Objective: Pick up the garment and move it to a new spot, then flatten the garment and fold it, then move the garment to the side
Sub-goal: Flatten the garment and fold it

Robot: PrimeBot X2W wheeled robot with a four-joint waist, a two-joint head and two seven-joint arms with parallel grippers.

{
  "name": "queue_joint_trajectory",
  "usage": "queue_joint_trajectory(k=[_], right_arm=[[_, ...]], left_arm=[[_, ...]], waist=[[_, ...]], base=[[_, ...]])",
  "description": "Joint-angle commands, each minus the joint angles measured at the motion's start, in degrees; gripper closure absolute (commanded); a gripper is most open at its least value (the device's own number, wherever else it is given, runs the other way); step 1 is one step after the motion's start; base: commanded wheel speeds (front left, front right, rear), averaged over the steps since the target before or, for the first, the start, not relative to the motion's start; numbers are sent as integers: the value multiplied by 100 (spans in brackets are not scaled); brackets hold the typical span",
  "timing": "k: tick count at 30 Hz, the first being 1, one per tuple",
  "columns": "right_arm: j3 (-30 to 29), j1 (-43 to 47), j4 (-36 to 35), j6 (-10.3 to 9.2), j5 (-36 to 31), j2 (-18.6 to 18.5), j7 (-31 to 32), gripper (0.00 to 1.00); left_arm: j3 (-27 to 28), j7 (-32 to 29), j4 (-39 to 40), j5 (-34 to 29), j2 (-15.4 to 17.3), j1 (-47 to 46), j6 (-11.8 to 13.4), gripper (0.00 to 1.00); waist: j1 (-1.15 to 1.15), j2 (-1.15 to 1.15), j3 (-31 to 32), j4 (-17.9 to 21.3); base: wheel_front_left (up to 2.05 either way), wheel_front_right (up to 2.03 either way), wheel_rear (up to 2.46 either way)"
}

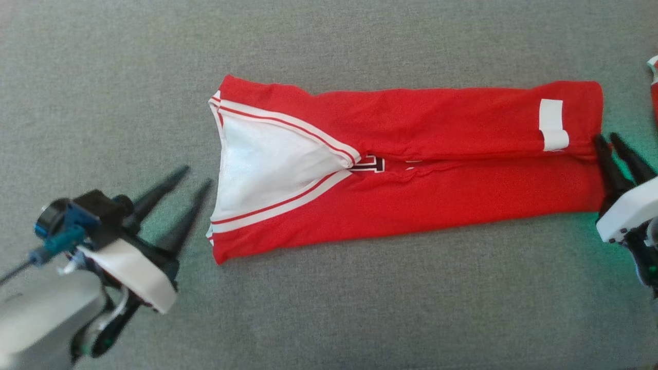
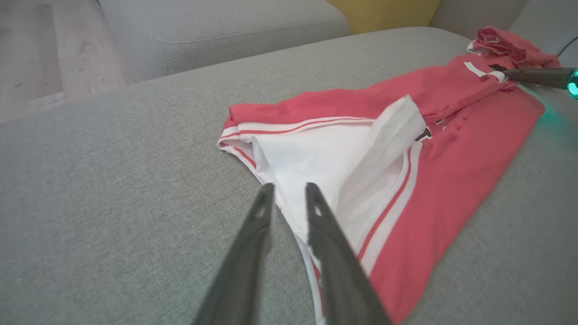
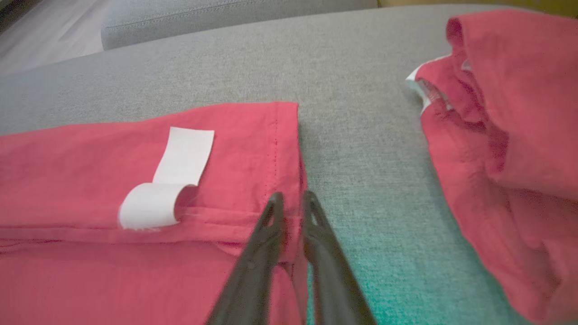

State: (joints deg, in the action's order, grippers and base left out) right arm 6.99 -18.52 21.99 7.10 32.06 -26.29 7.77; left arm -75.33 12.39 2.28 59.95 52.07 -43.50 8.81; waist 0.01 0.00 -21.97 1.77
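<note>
The red garment [image 1: 411, 169] lies folded into a long strip on the grey cushion [image 1: 329, 308], its white V-neck panel [image 1: 257, 164] at the left end. A white label [image 1: 552, 123] sits near the right hem. My left gripper [image 1: 197, 176] hovers just left of the neck end, open and apart from the cloth. In the left wrist view the left gripper [image 2: 289, 186] has nothing between its fingers, and the garment [image 2: 451, 167] lies beyond. My right gripper [image 1: 605, 137] is at the right hem. In the right wrist view the right gripper [image 3: 292, 195] stands slightly open over the garment's [image 3: 90, 180] hem edge.
A second, crumpled red garment [image 3: 510, 135] lies just right of the folded one, at the right edge of the head view [image 1: 654, 87]. Behind the cushion are another grey cushion [image 2: 226, 31] and wooden floor [image 2: 27, 54]. Bare grey fabric [image 1: 103, 77] surrounds the garment.
</note>
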Motion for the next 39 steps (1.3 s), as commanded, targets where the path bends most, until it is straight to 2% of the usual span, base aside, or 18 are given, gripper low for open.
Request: queue_joint_trajectory(k=[1,4,6,9,13,16,21,27,33,34,35,36,39], right_arm=[[-89,108,-225,39,-110,-45,-139,0],[-518,346,-365,39,-343,306,-528,0],[-855,574,-445,39,-447,557,-850,0],[-1181,945,-616,39,-563,928,-1271,0],[-1443,1287,-685,39,-698,1288,-1474,0],[-1659,1335,-602,39,-794,1403,-1439,0],[-2044,1083,-294,39,-909,1457,-1261,0],[-2515,575,423,39,-985,1410,-904,0],[-2524,377,1156,39,-999,1402,-381,0],[-2510,381,1237,39,-978,1419,-278,22],[-2494,397,1282,39,-950,1439,-185,89],[-2478,426,1289,39,-935,1451,-112,100],[-2385,522,1145,39,-884,1469,-60,100]], left_arm=[[346,104,50,21,133,38,121,0],[751,244,-50,-58,-188,360,640,0],[1536,255,30,-362,-637,704,1065,0],[2706,258,173,-1137,-1373,1593,1532,0],[3881,260,318,-2416,-2272,2737,1861,0],[4286,260,354,-3245,-2811,3322,1832,0],[4537,260,349,-4183,-3354,3854,1556,0],[4952,261,367,-4596,-3826,4070,1104,0],[5295,261,263,-4821,-4148,4160,656,0],[5351,261,244,-4852,-4196,4176,594,0],[5406,261,227,-4882,-4240,4192,534,0],[5458,261,211,-4912,-4283,4208,478,0],[5606,261,168,-4998,-4397,4279,336,0]], waist=[[-1,0,40,12],[-1,0,151,-13],[-1,0,249,-80],[-1,0,442,-171],[-1,0,718,-284],[-1,0,882,-403],[-1,0,1016,-638],[-1,0,926,-916],[-1,0,870,-1063],[-1,0,877,-1075],[-1,0,889,-1082],[-1,0,907,-1084],[-1,0,999,-1048]], base=[[0,0,0],[0,0,0],[0,0,0],[0,0,0],[0,0,0],[0,0,0],[0,0,0],[0,0,0],[0,0,0],[0,0,0],[0,0,0],[0,0,0],[0,0,0]])
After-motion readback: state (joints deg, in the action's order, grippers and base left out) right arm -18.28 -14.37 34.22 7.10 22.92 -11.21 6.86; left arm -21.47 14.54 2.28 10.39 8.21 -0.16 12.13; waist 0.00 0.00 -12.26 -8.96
